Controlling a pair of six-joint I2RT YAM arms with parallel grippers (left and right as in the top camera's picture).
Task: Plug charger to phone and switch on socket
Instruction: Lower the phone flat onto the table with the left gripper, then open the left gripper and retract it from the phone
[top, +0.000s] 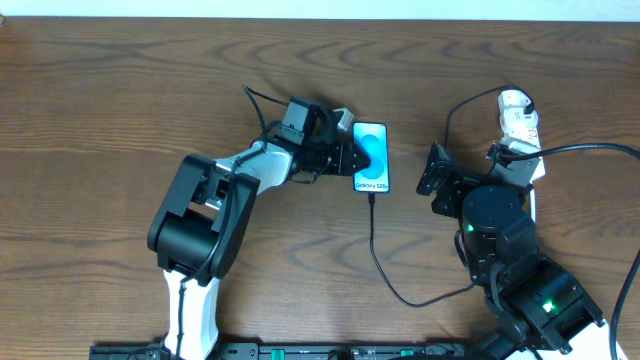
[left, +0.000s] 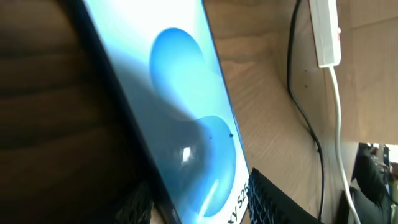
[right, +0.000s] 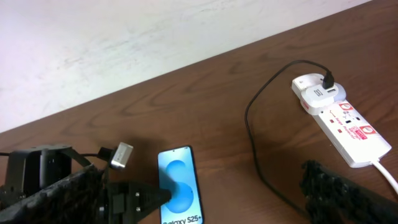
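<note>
Overhead: the phone (top: 373, 165) is seen flat on the wooden table (top: 120, 90), centre, screen lit blue. The left gripper (top: 348, 152) is laid against the phone's left long edge, one dark finger over the screen. The charger (top: 376, 250) is seen meeting the phone's lower short edge, then run down and curved right, under the right arm. The socket (top: 518, 118) is found at upper right, its lower part hidden by that arm. The right gripper (top: 437, 180) is held between phone and socket, touching neither, fingers spread.

Left wrist: the frame is filled by the phone (left: 180, 93), with textured fingers (left: 277, 202) seen on both of its sides, and the left gripper is part open at the phone, though contact is blurred here. The plug end is not shown. The end of the socket (left: 326, 31), its white cord (left: 339, 124) and a stretch of charger (left: 297, 93) are seen beyond.

Right wrist: the whole socket (right: 345, 124) is shown only here, with red marks and a white adapter (right: 318, 94) plugged in at its rounded end. The charger (right: 252, 130) is looped out from the adapter. The right fingers (right: 339, 190) are seen wide apart at the frame's lower corners, holding nothing. The phone (right: 180, 180) lies far left of the socket, a left finger tip on its screen.
</note>
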